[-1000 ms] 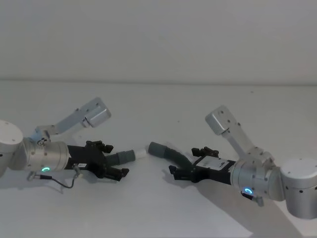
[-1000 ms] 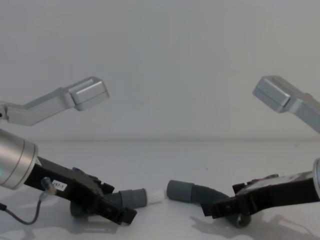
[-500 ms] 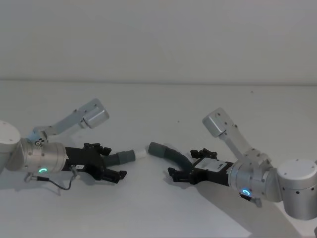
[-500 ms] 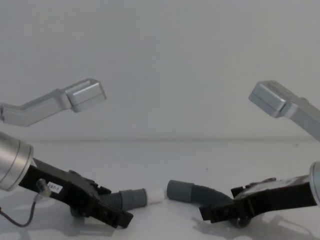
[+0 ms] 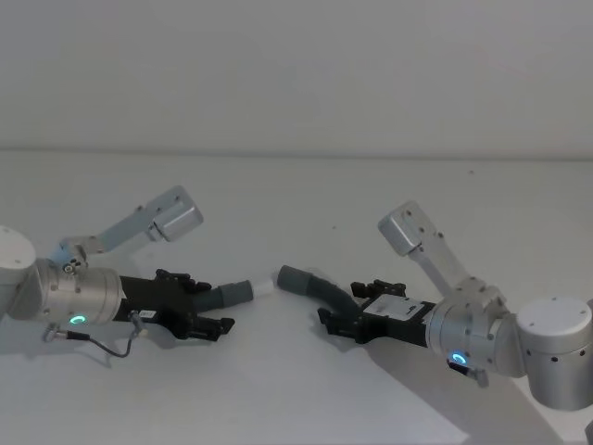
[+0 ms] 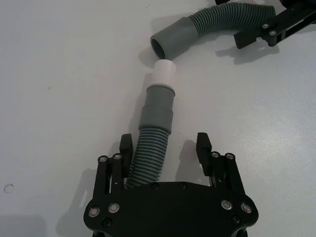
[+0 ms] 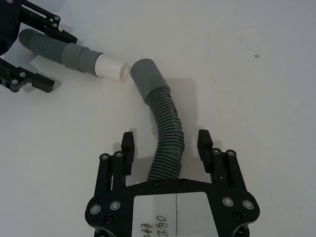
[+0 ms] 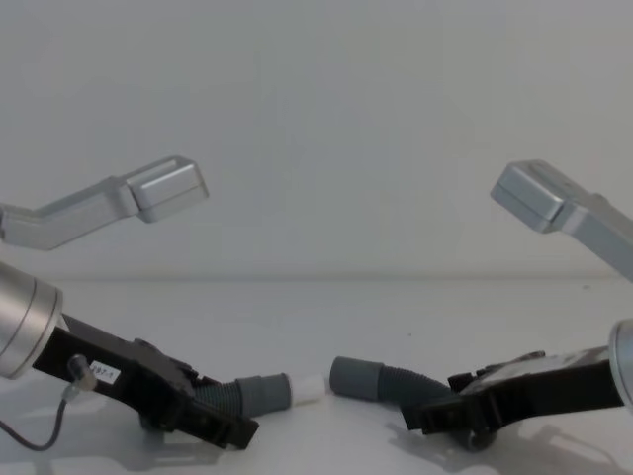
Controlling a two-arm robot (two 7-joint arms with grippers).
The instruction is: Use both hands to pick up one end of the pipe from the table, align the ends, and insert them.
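Two pincers gape apart, left pincer [image 6: 164, 142] astride straight hose [image 6: 157, 111], right pincer [image 7: 166, 137] astride curved hose [image 7: 164, 118]

2 hose pcs [image 6: 157, 109] [image 7: 166, 123], 2 claws [image 6: 164, 143] [image 7: 167, 140], 1 table [image 5: 296, 399].

A white label [image 7: 175, 217] on the right end effector [image 7: 167, 139] bears sideways handwritten digits, perhaps 207. A small white tag [image 8: 104, 373] on the left end effector [image 8: 232, 414] carries print too small to read.

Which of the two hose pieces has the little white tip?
The straight piece, lying between the open jaws of the left gripper. The curved piece, by the right gripper, ends in a plain grey cuff.
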